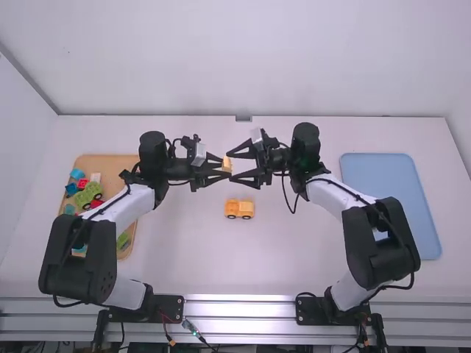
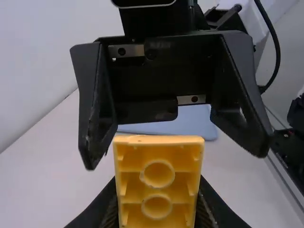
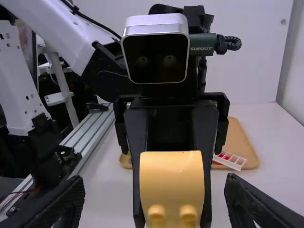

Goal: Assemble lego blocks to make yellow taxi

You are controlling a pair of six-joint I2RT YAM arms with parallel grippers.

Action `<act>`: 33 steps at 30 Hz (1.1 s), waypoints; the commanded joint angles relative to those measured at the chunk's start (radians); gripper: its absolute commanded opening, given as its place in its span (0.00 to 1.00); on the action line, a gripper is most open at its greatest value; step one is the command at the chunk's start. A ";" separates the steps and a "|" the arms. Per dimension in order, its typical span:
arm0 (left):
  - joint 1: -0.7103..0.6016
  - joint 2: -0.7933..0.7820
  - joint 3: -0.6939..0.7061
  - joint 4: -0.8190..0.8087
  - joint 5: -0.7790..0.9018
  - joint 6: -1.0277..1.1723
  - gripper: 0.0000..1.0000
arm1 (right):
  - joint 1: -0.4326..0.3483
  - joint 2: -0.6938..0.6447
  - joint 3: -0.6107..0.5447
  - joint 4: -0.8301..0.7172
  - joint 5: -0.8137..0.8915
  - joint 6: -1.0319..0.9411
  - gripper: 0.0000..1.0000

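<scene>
Left end effector (image 1: 225,168) points inward — clamping yellow block (image 2: 158,184).

White links (image 1: 331,194), black joints (image 1: 379,235), black cables (image 1: 342,187), silver-rimmed camera (image 3: 156,49).

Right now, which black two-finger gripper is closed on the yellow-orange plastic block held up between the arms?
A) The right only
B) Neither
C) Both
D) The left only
D: the left gripper pinches the block, while the right gripper stands open with gaps beside it.
</scene>
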 commanded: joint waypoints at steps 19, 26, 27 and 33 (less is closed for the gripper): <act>-0.011 0.005 -0.004 -0.011 0.009 0.016 0.02 | 0.044 0.006 0.014 0.005 0.113 0.044 0.42; -0.011 0.005 -0.004 -0.011 0.006 0.015 0.13 | 0.041 0.006 0.014 0.005 0.114 0.044 0.15; -0.011 0.005 -0.004 -0.010 0.006 0.016 0.19 | 0.037 0.006 0.014 0.005 0.114 0.044 0.13; -0.011 0.005 -0.004 -0.004 0.006 0.015 0.69 | 0.028 0.006 0.014 0.007 0.113 0.045 0.06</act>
